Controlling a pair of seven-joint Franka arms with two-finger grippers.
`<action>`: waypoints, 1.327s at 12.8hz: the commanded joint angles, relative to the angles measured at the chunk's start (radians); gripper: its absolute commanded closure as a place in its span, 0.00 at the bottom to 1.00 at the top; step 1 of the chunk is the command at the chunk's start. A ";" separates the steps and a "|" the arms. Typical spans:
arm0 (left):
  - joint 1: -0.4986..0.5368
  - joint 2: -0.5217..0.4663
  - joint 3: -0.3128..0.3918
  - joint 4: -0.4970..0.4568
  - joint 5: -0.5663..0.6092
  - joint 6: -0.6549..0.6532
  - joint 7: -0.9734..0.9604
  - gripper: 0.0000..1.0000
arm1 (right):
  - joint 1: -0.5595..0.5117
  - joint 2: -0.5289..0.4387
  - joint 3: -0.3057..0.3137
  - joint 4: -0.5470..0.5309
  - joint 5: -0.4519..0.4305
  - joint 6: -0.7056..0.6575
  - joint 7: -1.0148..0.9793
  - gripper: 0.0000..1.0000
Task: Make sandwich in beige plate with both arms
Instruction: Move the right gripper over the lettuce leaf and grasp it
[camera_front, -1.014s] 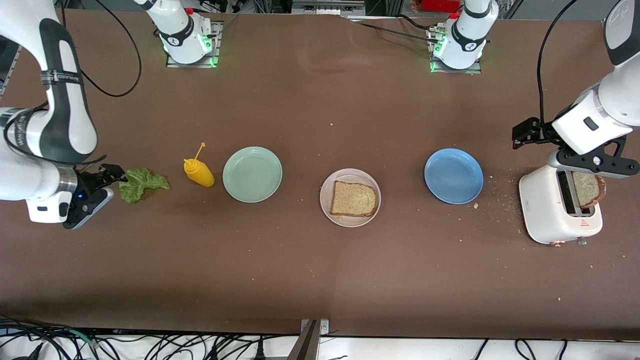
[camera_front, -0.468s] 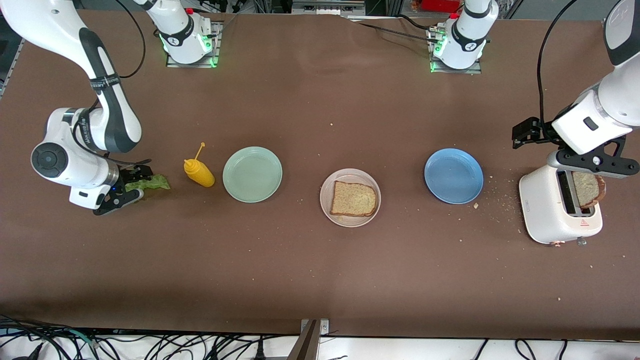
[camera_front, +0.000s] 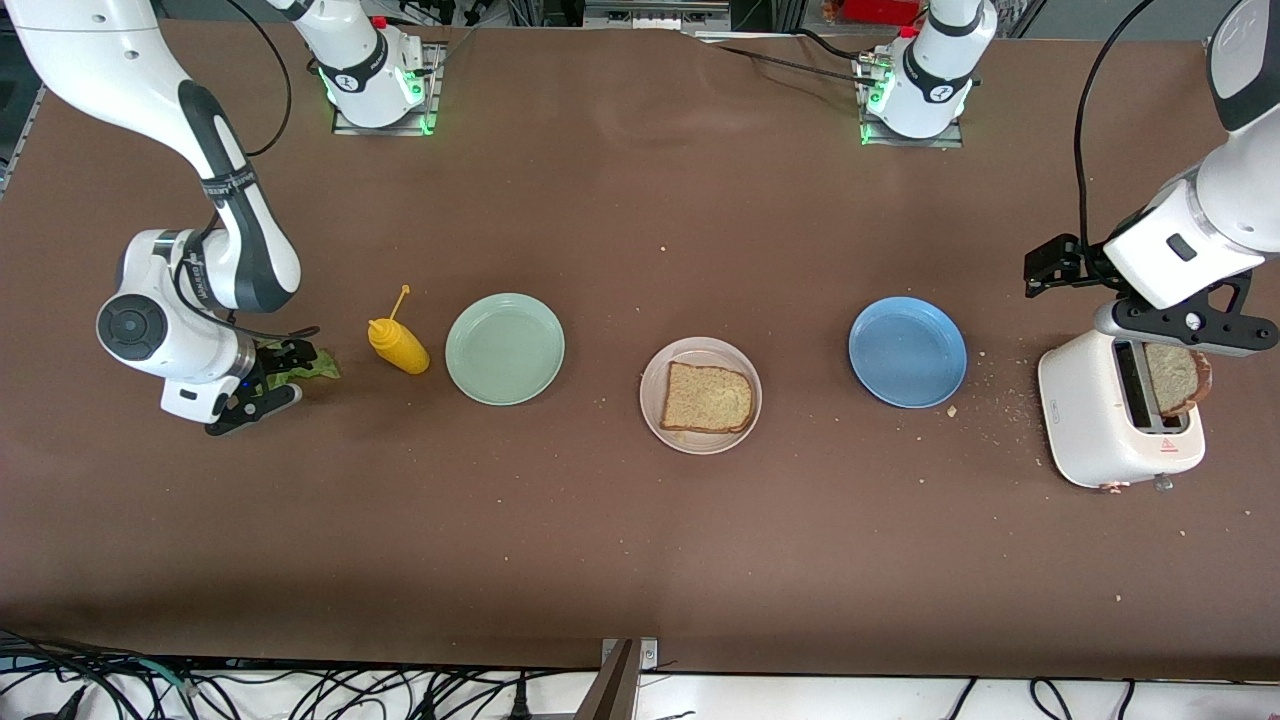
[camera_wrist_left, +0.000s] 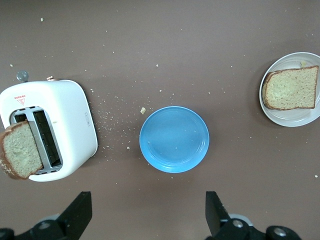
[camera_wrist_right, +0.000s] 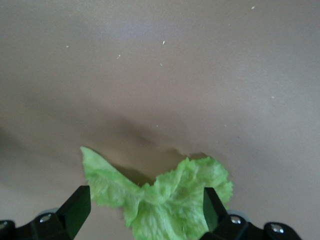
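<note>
Brown table. Right gripper (camera_front: 268, 385), jaws wide, straddles lettuce (camera_front: 315, 367) by its end edge; close low on the leaf. Left gripper (camera_front: 1180, 330), open, empty, waits over toaster (camera_front: 1105, 425). Plate (camera_front: 652, 415) mid-table holds bread (camera_front: 708, 398).

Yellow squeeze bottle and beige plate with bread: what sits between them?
Front view: a round mint-green plate sits between the yellow squeeze bottle and round beige plate.
</note>
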 joint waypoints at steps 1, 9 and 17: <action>0.001 -0.004 0.000 0.009 -0.007 -0.016 -0.006 0.00 | -0.003 0.027 0.005 -0.006 -0.025 0.043 0.018 0.00; 0.001 -0.004 0.000 0.009 -0.007 -0.016 -0.007 0.00 | -0.009 0.055 -0.004 -0.009 -0.007 0.044 0.018 0.98; 0.001 -0.004 0.000 0.009 -0.007 -0.016 -0.007 0.00 | 0.000 -0.032 0.004 0.117 0.053 -0.184 0.011 1.00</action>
